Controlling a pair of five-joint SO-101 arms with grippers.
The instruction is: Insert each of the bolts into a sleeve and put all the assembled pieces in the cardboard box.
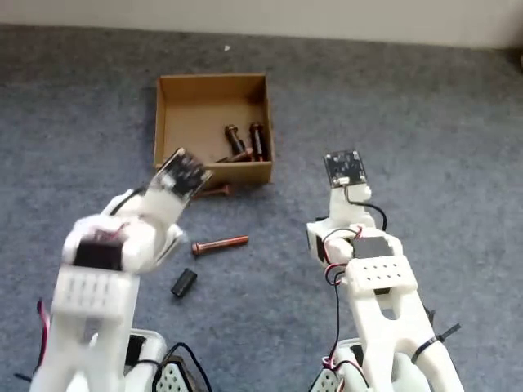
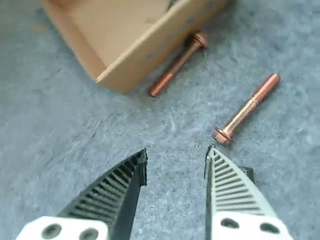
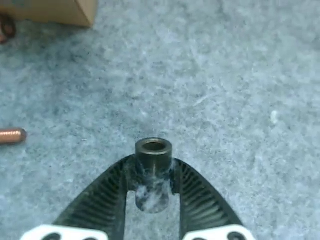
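While upright in the right pincer (image 3: 153, 166), black sleeve (image 3: 153, 148); left pincer (image 2: 177, 152) agape

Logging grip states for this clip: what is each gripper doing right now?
Left gripper: open, holding nothing.
Right gripper: closed on a black sleeve.

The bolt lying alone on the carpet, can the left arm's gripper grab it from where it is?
Probably yes. The left gripper is open and empty, the bolt lies flat on the carpet just beyond it, and nothing stands between them.
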